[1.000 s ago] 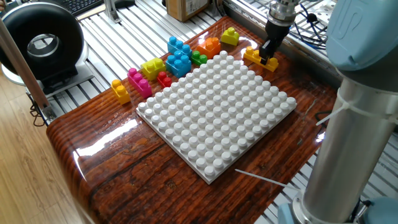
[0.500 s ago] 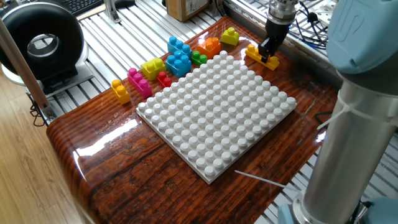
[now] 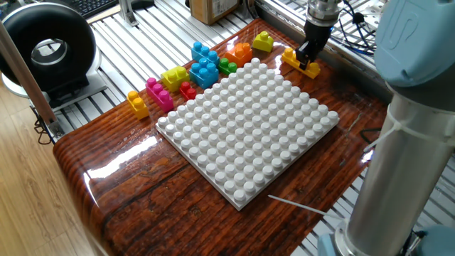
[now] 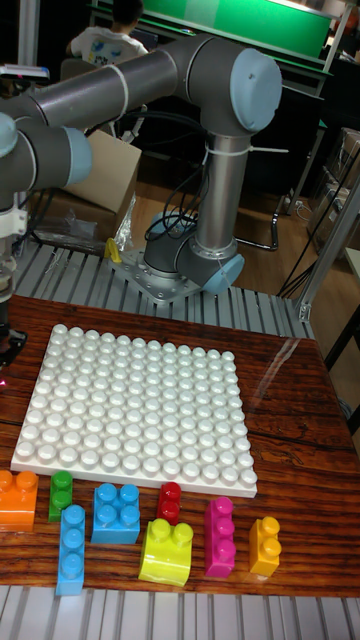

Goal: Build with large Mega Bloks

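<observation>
My gripper (image 3: pixel 308 62) is shut on a long yellow-orange Mega Blok (image 3: pixel 298 63) at the table's far right corner, held just off the wood beside the white baseplate (image 3: pixel 249 124). Along the plate's far left side lie loose Mega Bloks: lime yellow (image 3: pixel 262 41), orange (image 3: pixel 240 52), green (image 3: pixel 227 67), blue (image 3: pixel 205 71), red (image 3: pixel 188 90), pink (image 3: pixel 159 94) and yellow-orange (image 3: pixel 138 104). In the tall fixed view the gripper (image 4: pixel 8 345) shows only at the left edge and the held brick is hidden. There the loose bricks line the front of the baseplate (image 4: pixel 140 410).
A black round device (image 3: pixel 46 50) stands off the table at the left, and a cardboard box (image 3: pixel 213 8) at the back. The arm's grey column (image 3: pixel 405 142) rises at the right. A thin white cable tie end sticks out from the arm over the front table edge.
The gripper has risen a little with the long yellow-orange brick, lifting it off the table. Nothing else has moved.
</observation>
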